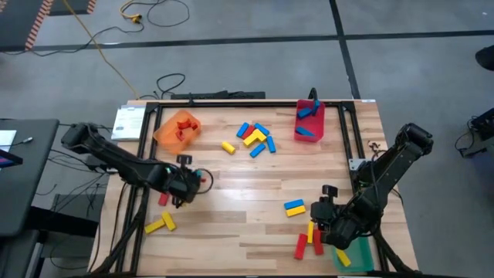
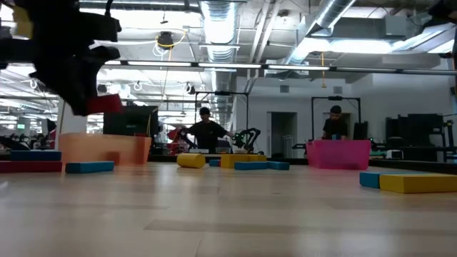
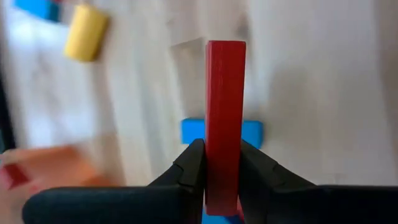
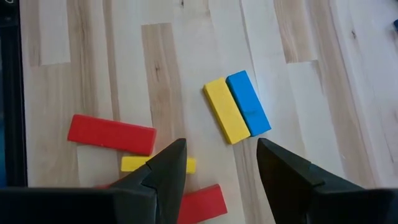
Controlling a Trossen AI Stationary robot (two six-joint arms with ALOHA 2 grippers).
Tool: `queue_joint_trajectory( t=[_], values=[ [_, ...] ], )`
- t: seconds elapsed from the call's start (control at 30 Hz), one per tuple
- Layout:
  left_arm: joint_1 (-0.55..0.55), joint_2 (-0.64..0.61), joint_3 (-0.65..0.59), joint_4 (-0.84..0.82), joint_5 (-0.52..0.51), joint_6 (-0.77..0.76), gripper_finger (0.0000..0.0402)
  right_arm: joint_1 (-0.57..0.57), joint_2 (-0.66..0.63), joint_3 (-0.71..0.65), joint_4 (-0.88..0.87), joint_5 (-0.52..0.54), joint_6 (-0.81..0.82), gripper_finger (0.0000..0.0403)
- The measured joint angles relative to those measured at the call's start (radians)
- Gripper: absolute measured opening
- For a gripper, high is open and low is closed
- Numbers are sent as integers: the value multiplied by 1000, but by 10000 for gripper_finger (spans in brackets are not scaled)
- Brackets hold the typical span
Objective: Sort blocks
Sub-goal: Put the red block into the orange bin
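My left gripper (image 1: 180, 193) hangs over the table's left half, shut on a red block (image 3: 224, 93), which shows lifted in the low view (image 2: 104, 104). Under it a blue block (image 3: 251, 132) lies on the wood. My right gripper (image 1: 324, 218) stands open above the front right, over a yellow and blue pair (image 4: 237, 110), two red blocks (image 4: 111, 134) and a yellow one (image 4: 134, 164), touching none. More blocks lie in a cluster (image 1: 255, 137) at the middle far side. My left gripper pinches the red block between its two fingers (image 3: 193, 163), which lie on its two long side faces near one end (image 3: 222, 177). The fingers slant down, and the block runs on along them, sticking out past their tips. It hangs clear of the table.
An orange bin (image 1: 177, 130) with red blocks stands far left, a red bin (image 1: 309, 123) with blue blocks far right, and a green bin (image 1: 359, 253) at the front right corner. Two yellow blocks (image 1: 159, 225) lie front left. People stand in the room beyond the table.
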Motion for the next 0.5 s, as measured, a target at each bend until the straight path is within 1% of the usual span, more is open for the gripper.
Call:
queue_joint_trajectory(
  t=[0.13, 0.5],
  values=[
    [45, -59, 0, -36, -47, -21, 55, -1, 0, 0, 0, 2, -10, 209],
    [193, -221, 0, -77, -121, -38, 55, -1, 0, 0, 0, 15, -36, 209]
  ],
)
